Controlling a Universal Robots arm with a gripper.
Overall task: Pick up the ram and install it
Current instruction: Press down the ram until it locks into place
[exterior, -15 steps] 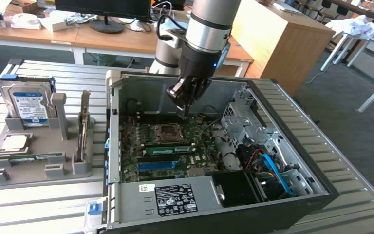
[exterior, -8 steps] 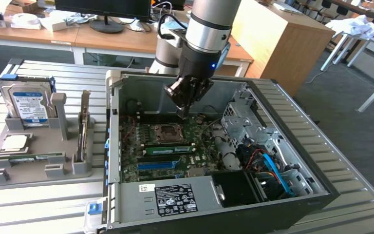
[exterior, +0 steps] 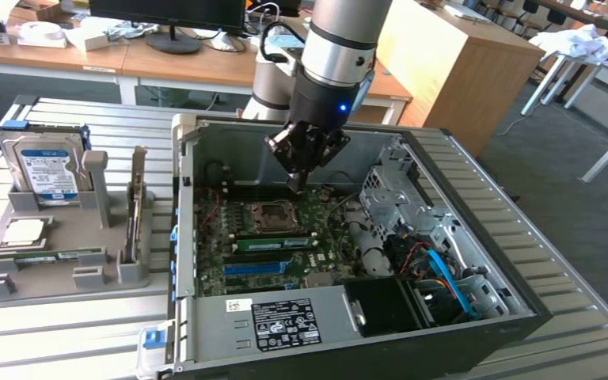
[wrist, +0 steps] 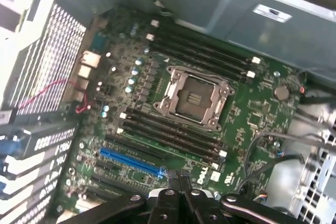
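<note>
The ram, a long slim green stick, lies flat in a grey holder on the exterior view's left, outside the computer case. My gripper hangs inside the open case, above the motherboard near the CPU socket, far from the ram. Its fingers are shut together with nothing between them. In the wrist view the socket sits between rows of dark memory slots that look mostly unfilled. A blue slot lies beside them.
The grey holder also carries an upright hard drive, a CPU chip and a card standing on edge. Drive cages and cables crowd the case on the exterior view's right. The power supply lies along its near edge.
</note>
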